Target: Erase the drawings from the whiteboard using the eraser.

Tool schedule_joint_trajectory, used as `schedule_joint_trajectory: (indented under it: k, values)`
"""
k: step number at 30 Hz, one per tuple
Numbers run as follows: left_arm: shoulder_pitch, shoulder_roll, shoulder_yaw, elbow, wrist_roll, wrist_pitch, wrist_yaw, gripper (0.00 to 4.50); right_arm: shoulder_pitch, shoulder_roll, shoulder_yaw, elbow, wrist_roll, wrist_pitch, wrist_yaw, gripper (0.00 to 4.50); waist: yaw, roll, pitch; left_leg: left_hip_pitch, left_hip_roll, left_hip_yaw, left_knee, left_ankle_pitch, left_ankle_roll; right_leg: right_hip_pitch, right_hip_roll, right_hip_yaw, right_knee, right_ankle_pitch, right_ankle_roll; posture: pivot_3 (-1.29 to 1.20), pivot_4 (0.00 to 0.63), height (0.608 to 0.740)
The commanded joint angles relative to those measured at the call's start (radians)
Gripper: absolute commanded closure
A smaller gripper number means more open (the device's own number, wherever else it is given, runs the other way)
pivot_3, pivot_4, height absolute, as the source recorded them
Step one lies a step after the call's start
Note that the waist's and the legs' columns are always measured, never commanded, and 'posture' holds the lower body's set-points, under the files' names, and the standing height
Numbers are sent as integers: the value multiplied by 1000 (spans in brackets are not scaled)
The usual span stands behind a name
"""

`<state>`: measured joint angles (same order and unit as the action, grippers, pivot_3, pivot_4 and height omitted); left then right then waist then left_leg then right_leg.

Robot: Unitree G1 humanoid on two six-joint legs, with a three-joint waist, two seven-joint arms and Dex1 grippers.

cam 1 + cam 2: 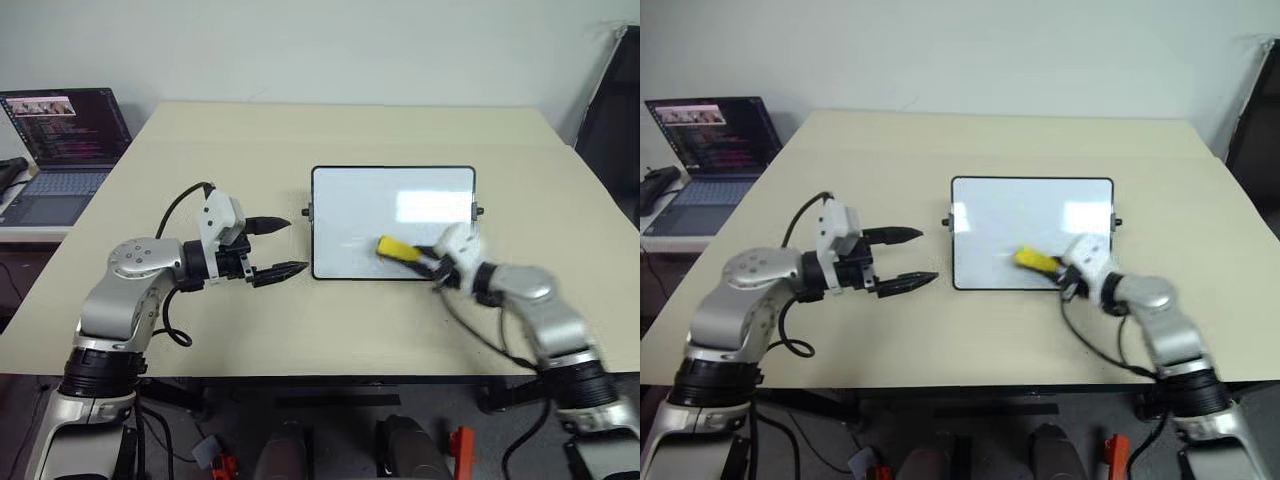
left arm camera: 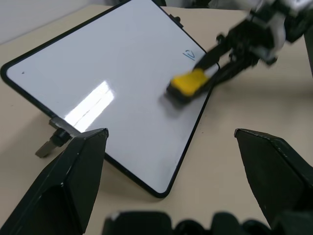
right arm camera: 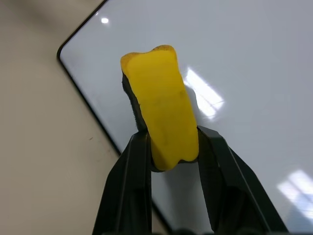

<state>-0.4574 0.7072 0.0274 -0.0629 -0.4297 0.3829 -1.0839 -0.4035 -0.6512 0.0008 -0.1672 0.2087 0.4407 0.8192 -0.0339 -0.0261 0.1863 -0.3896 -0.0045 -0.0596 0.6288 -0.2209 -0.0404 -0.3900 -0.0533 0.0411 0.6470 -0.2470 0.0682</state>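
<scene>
The right claw is clamped on the yellow eraser, which lies low on the whiteboard, near its near edge and a little toward the right-hand side of that board. The left claw stands wide and holds nothing, just off the board's left edge, level with the board's lower half. The board stands propped up on the bench, well right of the laptop. Judging by the task, the main risk is an incomplete wipe: in the left wrist view one faint blue mark sits on the board just beyond the eraser, close to the board's edge, and a stroke that stops short or rides over the black frame would leave it there. A second risk is the board sliding: nothing pins it, since the left claw is apart from it, so a hard push toward the board's left could shove the whole board along the bench instead of rubbing ink off. The eraser is gripped at one end only, with most of its length sticking out past the fingertips, so heavy pressure on the board might lever it askew or out of the grip. Counted: one board, one eraser, one drawing that I can make out, two claws, one laptop, one bench.
</scene>
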Motion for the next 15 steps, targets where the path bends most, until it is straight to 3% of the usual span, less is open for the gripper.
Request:
schedule_joint_trajectory:
  k: [1, 5, 8, 15]
  values:
    - [-32, 13, 15, 2, 0, -18, -11, 0, 37, -212, -206, -107, 126, 100, 163, 3533, 6, 0, 0, -2, 0, -1, 0, 0, 0, -1, 0, -1, -1, 0, -1, 0, 150, 740]
    - [-42, 13, 9, 17, 6, -24, -15, 0, 134, -417, -321, -67, 136, 105, 263, 3533, 16, 0, 0, -6, -1, -2, 0, -4, 1, -2, -2, -3, -4, -1, -2, 0, 150, 740]
    - [-52, 34, 26, 47, 12, -33, -28, 0, 267, -562, -392, 41, 46, 22, 341, 3533, 12, 1, 0, -7, -1, -1, 0, -4, 1, -4, -2, -2, -3, -1, -2, 0, 150, 740]
    - [-70, 55, 28, 52, 13, -28, -40, 0, 351, -596, -448, 140, 15, -85, 351, 3533, -6, 1, 1, -6, 0, 4, 1, -4, 1, -5, -1, 2, -1, -3, 2, 0, 150, 740]
